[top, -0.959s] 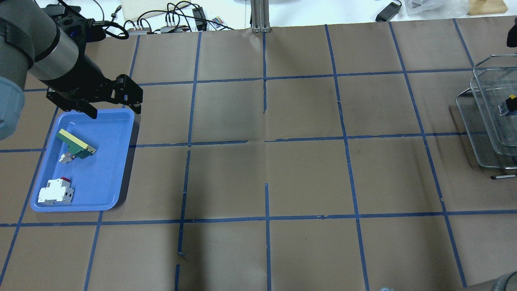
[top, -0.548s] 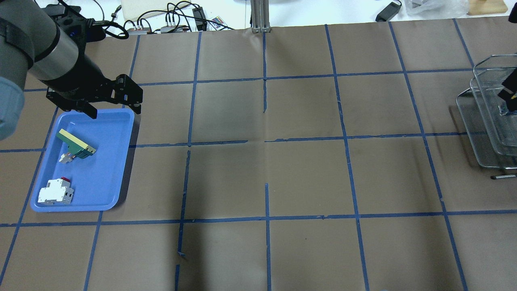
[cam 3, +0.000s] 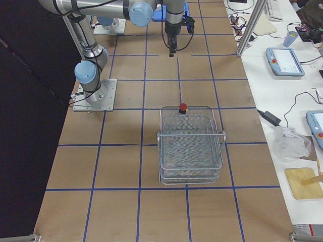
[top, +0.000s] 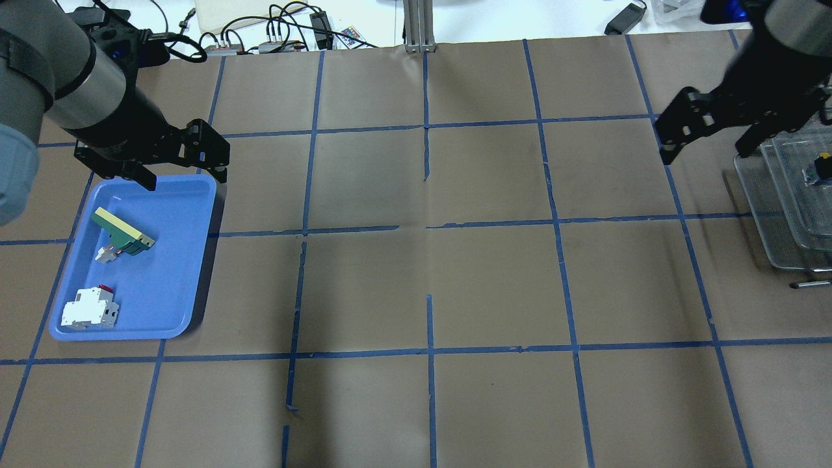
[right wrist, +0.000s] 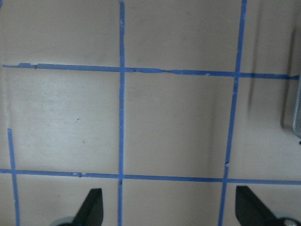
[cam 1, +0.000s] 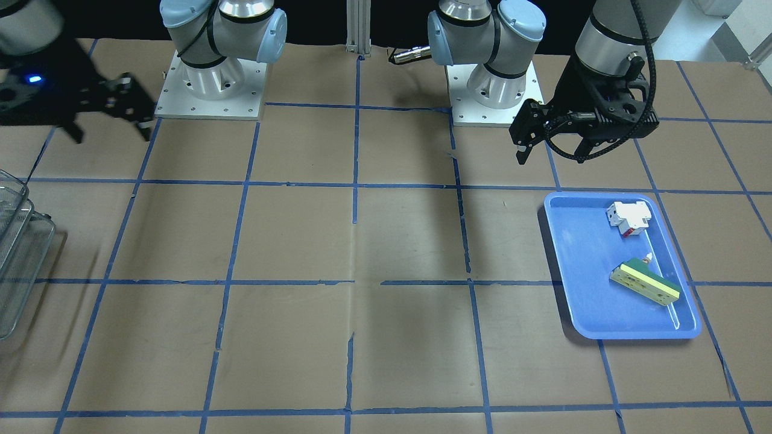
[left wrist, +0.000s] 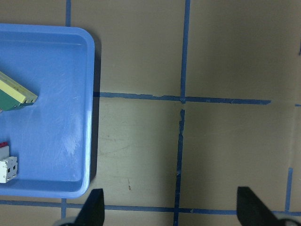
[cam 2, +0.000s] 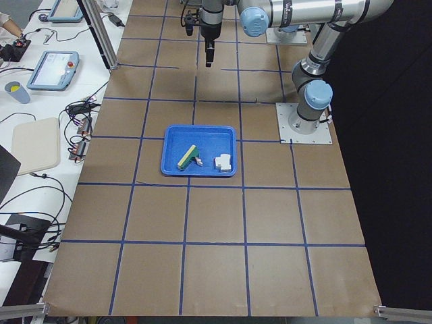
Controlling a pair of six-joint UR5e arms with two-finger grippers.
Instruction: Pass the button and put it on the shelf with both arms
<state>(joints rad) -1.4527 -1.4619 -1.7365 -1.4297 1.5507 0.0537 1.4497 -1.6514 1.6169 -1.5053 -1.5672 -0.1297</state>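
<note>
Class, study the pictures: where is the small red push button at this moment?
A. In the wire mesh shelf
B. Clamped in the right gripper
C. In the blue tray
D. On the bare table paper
A: the exterior right view shows the button resting inside the shelf, at one end of its mesh basket.

The tray [top: 195, 286] lies at the left end of the table [top: 494, 286], the shelf [top: 780, 214] at its right end, well apart. In the tray the block [top: 122, 232] lies far, the switch [top: 90, 310] near. The button [cam 3: 183, 107] sits on the shelf's top level.
</note>
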